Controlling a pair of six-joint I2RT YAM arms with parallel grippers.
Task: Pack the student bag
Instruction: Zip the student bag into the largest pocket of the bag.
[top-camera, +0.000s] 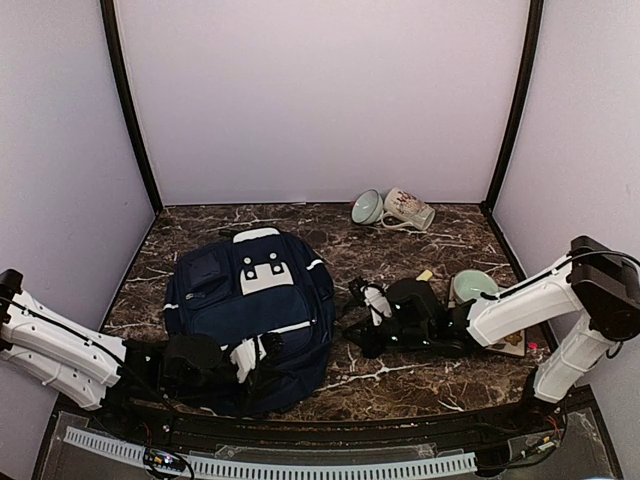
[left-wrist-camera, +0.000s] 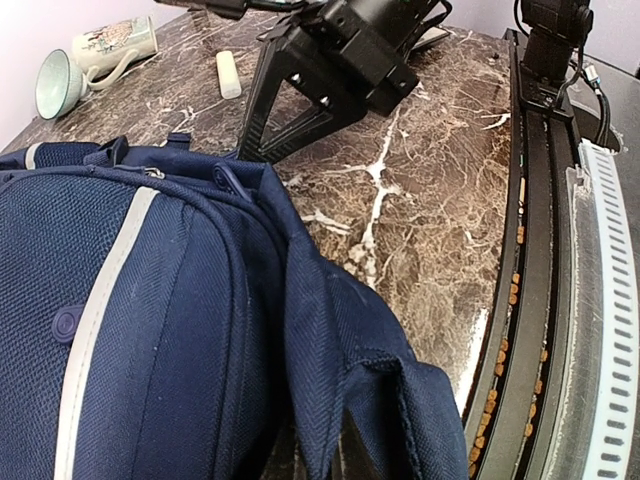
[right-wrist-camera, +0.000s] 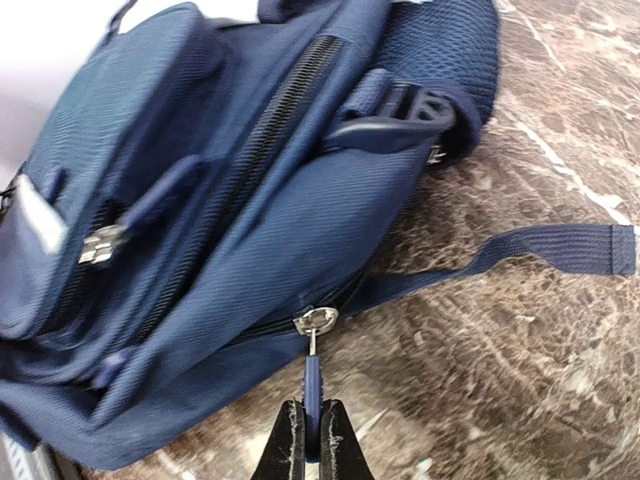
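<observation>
On the marble table (top-camera: 400, 240), left of centre, we are seeing the navy bag (top-camera: 250, 295) lying flat, white-striped. Our right gripper (right-wrist-camera: 312, 440) is pinching its zip pull (right-wrist-camera: 313, 385); our left gripper (top-camera: 228, 362) is resting clenched at its near edge.

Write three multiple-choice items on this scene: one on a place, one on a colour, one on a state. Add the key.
1. Where does the mug lie?
A. At the far edge of the table, next to a pale green bowl
B. In the near left corner
C. Between a gripper's fingers

2. What colour is the student bag?
A. Red
B. Navy blue
C. Grey

3. How is the right gripper?
A. Open over bare marble
B. Shut on the zip pull of the bag
C. Shut on a pen

Key: 1 A, the top view shows mug and bowl together by the back wall. 2 B, every view shows navy cloth. 3 B, the right wrist view shows the fingers pinched on the blue pull.
</observation>
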